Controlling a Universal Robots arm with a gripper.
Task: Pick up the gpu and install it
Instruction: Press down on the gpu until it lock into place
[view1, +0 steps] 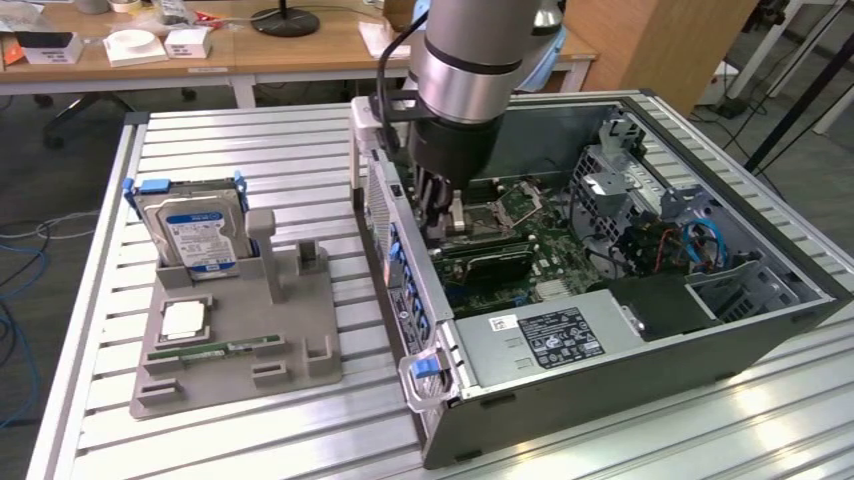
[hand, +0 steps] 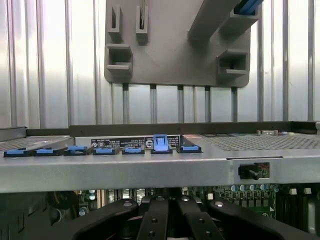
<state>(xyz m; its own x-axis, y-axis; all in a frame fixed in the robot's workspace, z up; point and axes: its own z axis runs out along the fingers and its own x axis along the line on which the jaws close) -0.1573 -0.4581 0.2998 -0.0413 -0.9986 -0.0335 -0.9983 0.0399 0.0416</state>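
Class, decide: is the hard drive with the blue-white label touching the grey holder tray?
Touching. The exterior view shows the hard drive standing upright in the grey holder tray, its lower edge seated in a slot.

A slatted aluminium table (view1: 227, 135) carries a grey parts holder (view1: 227, 345) and an open computer case (view1: 747, 330).

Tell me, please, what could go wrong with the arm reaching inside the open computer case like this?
The claw hangs low beside the case's rear wall; a small sideways drift could knock it. The dark card under it, likely the gpu, sits close to the open processor socket; pressing off the slot might harm the motherboard.
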